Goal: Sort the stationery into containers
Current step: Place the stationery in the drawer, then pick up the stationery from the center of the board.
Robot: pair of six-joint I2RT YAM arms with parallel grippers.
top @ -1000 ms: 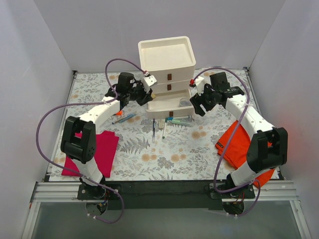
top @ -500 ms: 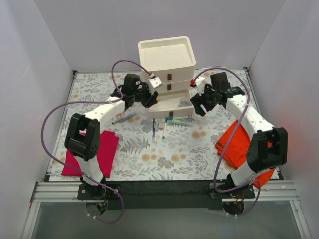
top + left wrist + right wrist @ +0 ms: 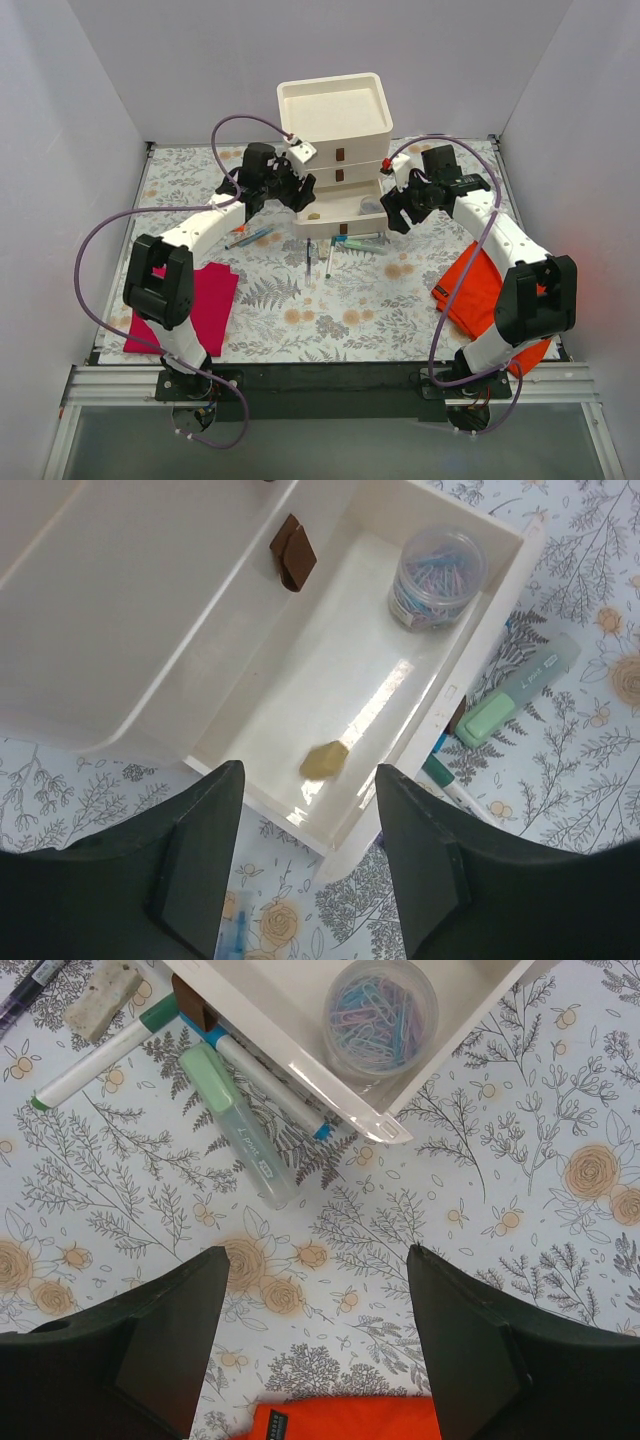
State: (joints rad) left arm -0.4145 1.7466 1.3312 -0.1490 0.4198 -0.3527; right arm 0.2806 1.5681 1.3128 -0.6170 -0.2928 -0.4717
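Several light, stiff, slippery pens (image 3: 240, 1130) lie on the surface (image 3: 520, 1160) at 6 o'clock of the open drawer (image 3: 450, 690) holding a tan block (image 3: 325, 760), probably best pinched mid-barrel, while left hand (image 3: 308, 780) and right hand (image 3: 315, 1255) hover spread, empty.

I see the cream drawer stack (image 3: 360, 155) upright at the back of the table (image 3: 400, 300), with a shallow square tray (image 3: 284, 100) on top. The bottom drawer (image 3: 470, 650) is pulled open. Inside I've got a tan block (image 3: 324, 760) at the left end and a clear tub of paper clips (image 3: 436, 575) at the right end. The drawer above is shut, brown handle (image 3: 292, 552) showing. Just in front of the open drawer lie a mint highlighter (image 3: 238, 1125), a white marker (image 3: 270, 1085), a green-tipped white pen (image 3: 95, 1063) and a speckled grey eraser (image 3: 103, 998). A blue pen (image 3: 248, 237) lies left of the stack.
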